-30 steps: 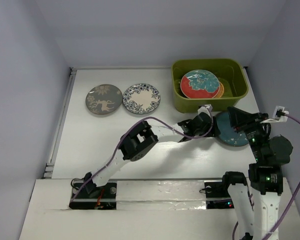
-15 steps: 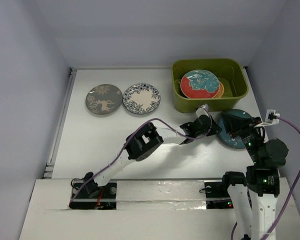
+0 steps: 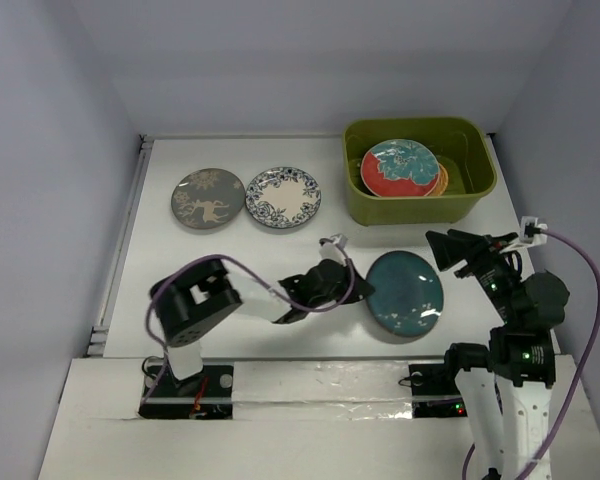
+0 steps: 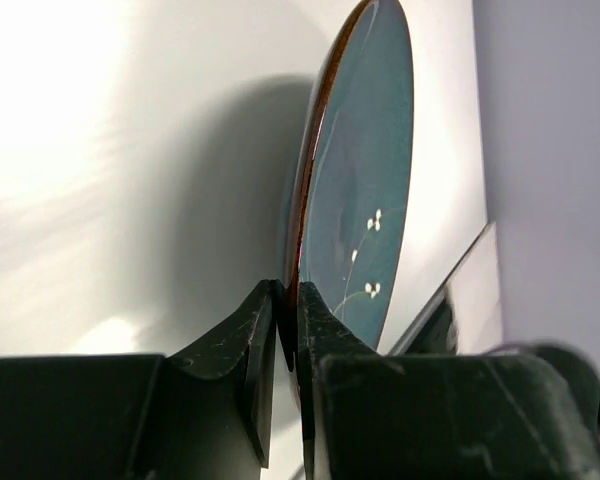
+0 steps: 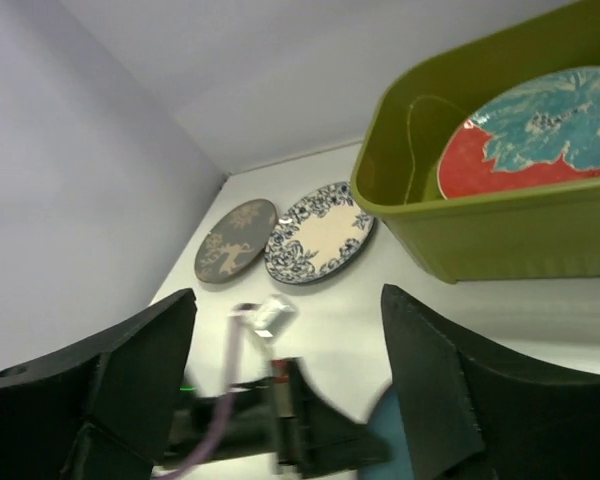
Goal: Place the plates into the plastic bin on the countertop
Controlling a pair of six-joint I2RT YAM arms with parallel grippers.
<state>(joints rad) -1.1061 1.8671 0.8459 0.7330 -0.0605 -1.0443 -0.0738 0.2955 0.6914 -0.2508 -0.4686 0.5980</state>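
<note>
At 5 o'clock on the worktop (image 3: 180, 285): dark teal plate (image 3: 407, 292), its rim clamped in the left claw (image 4: 288, 300); whether it is lifted clear cannot be told. At 1 o'clock: plastic bin (image 3: 420, 212), red-and-teal plate (image 3: 398, 166) lodged inside. Right claw (image 3: 456, 248): spread wide, nothing held. Step judged: transfer of the teal plate. Next required: plate raised, carried toward 12 o'clock over the near bin wall.

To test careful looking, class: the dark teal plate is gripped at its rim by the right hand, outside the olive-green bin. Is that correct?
No. It is the left hand that grips the dark teal plate at its rim, outside the olive-green bin. The left wrist view shows its fingers closed on the rim.
</note>
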